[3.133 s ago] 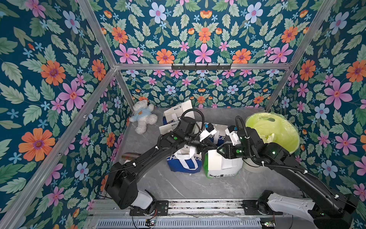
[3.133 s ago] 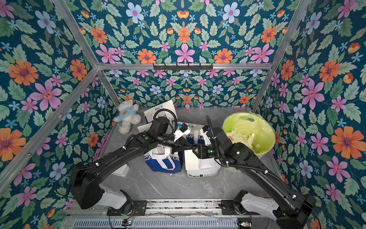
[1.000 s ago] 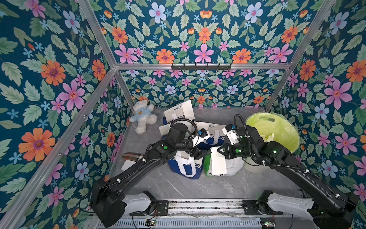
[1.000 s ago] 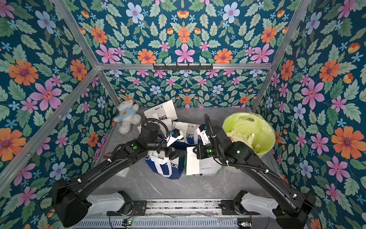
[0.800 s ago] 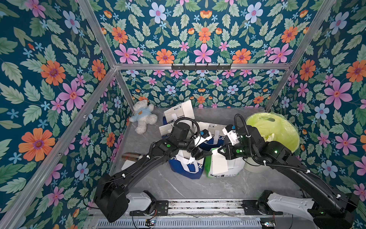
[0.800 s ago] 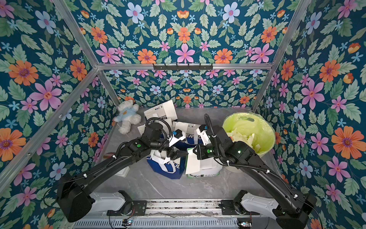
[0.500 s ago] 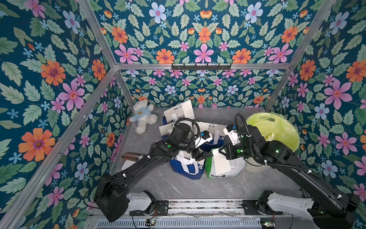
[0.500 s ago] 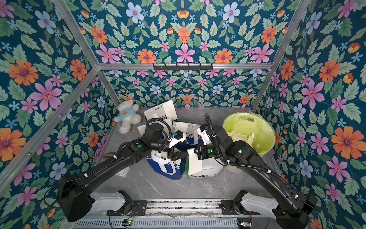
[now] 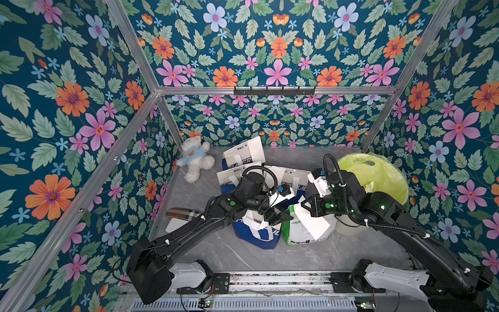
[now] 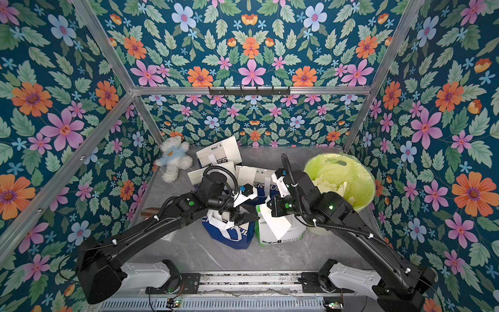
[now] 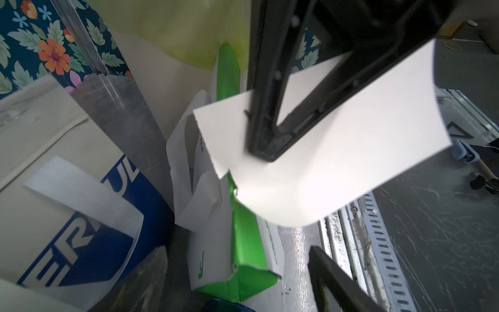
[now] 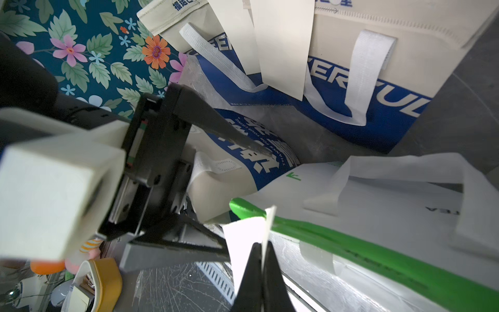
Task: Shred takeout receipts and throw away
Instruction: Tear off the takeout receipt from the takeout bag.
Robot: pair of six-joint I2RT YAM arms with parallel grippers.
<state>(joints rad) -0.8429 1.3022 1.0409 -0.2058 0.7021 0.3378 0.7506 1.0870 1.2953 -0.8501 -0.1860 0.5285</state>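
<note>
A white takeout receipt [image 9: 310, 225] [image 11: 351, 151] hangs above a green and white bag [image 9: 302, 239]. My right gripper [image 9: 304, 205] [image 12: 262, 247] is shut on its upper corner. My left gripper [image 9: 282, 217] [image 11: 237, 250] stands open just left of the receipt's edge, above a blue bag [image 9: 256, 239], with nothing between its fingers. In the right wrist view one left finger [image 12: 229, 137] points at the blue bag and the other reaches the receipt's edge. Two more white slips [image 12: 283, 46] lie on a bag behind. Torn scraps [image 10: 332, 186] lie in the lime-lined bin [image 9: 378, 173].
Several blue and white bags [image 9: 243, 155] crowd the back middle of the grey table. A teddy bear [image 9: 195, 160] lies at the back left. A brown checked item [image 9: 183, 213] and a white flat thing [image 9: 175, 225] sit by the left wall.
My left gripper has shifted a little right, toward the hanging receipt's edge, and has opened. The right gripper keeps its hold and has barely moved.
</note>
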